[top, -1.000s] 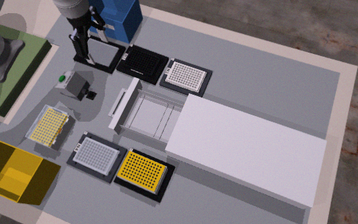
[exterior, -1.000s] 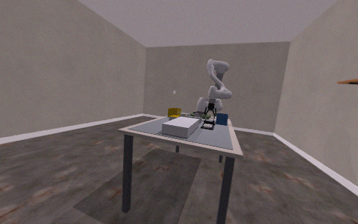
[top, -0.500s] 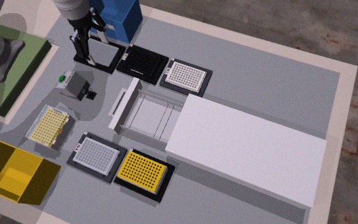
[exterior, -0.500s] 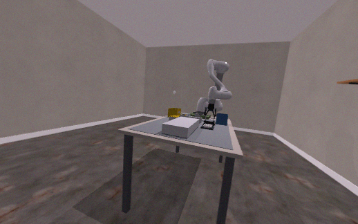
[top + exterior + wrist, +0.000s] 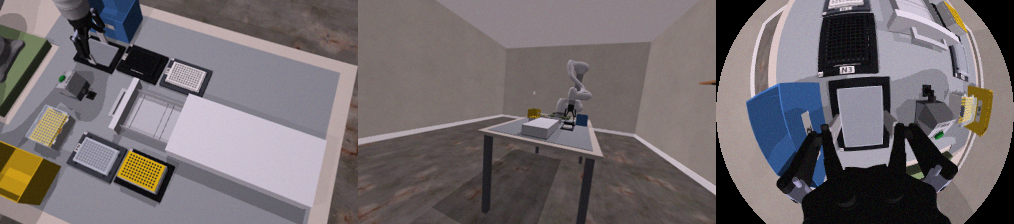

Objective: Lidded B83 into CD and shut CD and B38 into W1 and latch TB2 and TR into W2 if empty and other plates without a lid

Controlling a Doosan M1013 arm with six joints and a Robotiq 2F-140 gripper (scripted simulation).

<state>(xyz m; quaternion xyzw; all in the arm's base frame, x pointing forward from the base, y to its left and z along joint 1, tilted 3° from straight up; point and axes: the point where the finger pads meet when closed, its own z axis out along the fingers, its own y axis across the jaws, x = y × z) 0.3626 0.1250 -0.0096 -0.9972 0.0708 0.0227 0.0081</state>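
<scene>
We see surface (image 5: 579, 142) on dark legs (image 5: 486, 173), beige rim around it. Dark shadow beneath. Worn brown floor (image 5: 410, 166), beige walls (image 5: 427, 69), white baseboard (image 5: 669, 155). Orange object (image 5: 708, 82) at right edge, identity unclear.

Plain beige walls (image 5: 427, 69) enclose the room under a pale grey ceiling (image 5: 565, 17), with a white skirting board (image 5: 427, 128) along their foot. The mottled dark brown floor (image 5: 652, 193) fills the lower frame. At centre stands a cream-edged, grey-topped table (image 5: 579, 140) on dark square legs (image 5: 486, 173), casting a shadow.
</scene>
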